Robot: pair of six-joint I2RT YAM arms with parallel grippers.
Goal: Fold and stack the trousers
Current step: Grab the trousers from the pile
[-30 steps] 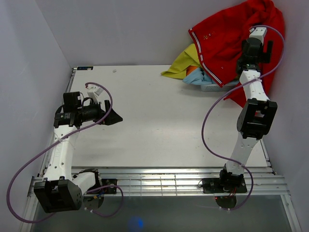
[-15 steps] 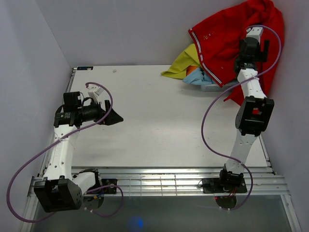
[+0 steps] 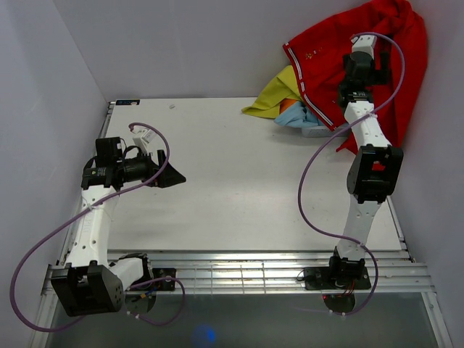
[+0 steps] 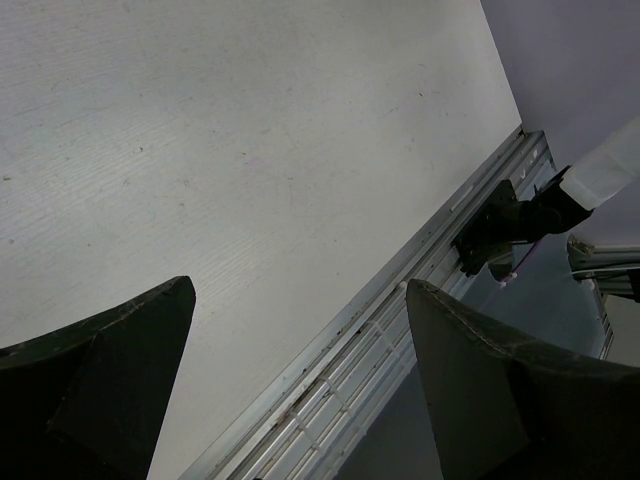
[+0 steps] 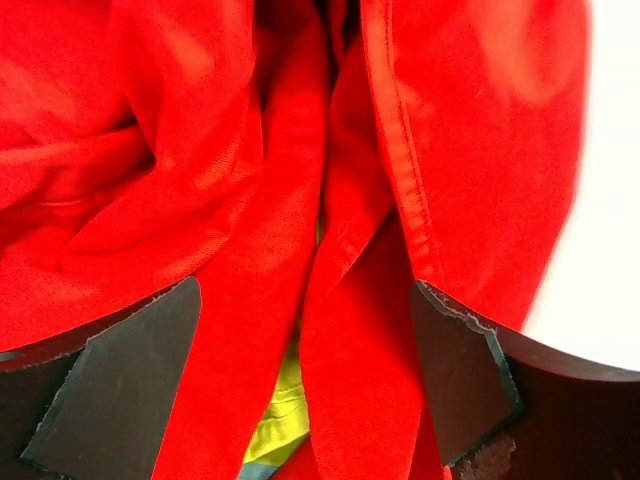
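The red trousers (image 3: 326,61) with a thin white stripe lie heaped high at the back right corner, against the walls. My right gripper (image 3: 360,52) is pushed into the heap from the front. In the right wrist view its jaws stand wide apart, and the right gripper (image 5: 305,380) has red folds (image 5: 250,200) hanging between the jaws. It is open. My left gripper (image 3: 172,176) hovers open and empty over the left side of the table, far from the trousers. In the left wrist view, the left gripper (image 4: 300,380) has bare table and part of the metal rail between its jaws.
A yellow-green garment (image 3: 275,94) and a light blue garment (image 3: 293,114) lie under the trousers' left edge; yellow-green cloth (image 5: 285,420) shows between the red folds. White walls close the back and sides. A metal rail (image 4: 400,300) runs along the near table edge.
My right arm has swung left and further up over the trousers heap. The left arm has not moved.
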